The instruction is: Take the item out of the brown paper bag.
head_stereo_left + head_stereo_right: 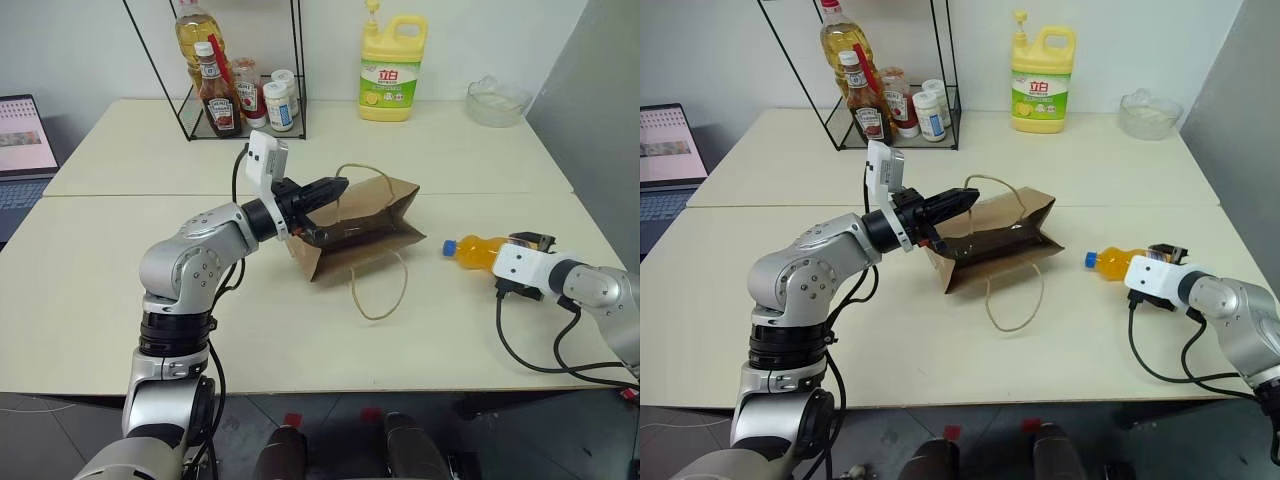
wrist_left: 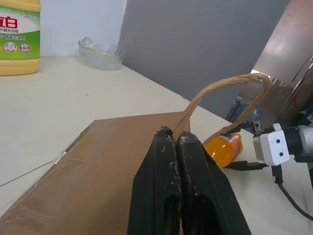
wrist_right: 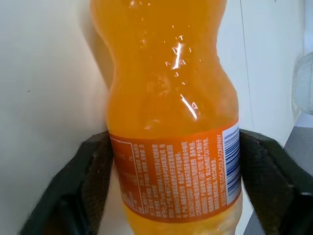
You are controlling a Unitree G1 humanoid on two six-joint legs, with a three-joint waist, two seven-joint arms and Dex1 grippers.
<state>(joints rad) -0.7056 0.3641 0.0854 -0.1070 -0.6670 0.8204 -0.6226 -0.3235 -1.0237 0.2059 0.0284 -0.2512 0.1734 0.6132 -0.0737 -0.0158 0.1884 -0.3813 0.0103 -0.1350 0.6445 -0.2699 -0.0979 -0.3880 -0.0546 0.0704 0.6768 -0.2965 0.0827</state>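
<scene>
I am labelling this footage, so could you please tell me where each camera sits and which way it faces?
Left eye view: on the head, looking forward and down at the table, brown paper bag and both arms.
Right eye view: beside it, same scene.
Left wrist view: along the shut left end effector pinching the bag's handle.
Right wrist view: along the open right end effector, its fingers flanking the orange drink bottle.
Shared: both wrist views show the bottle.
</scene>
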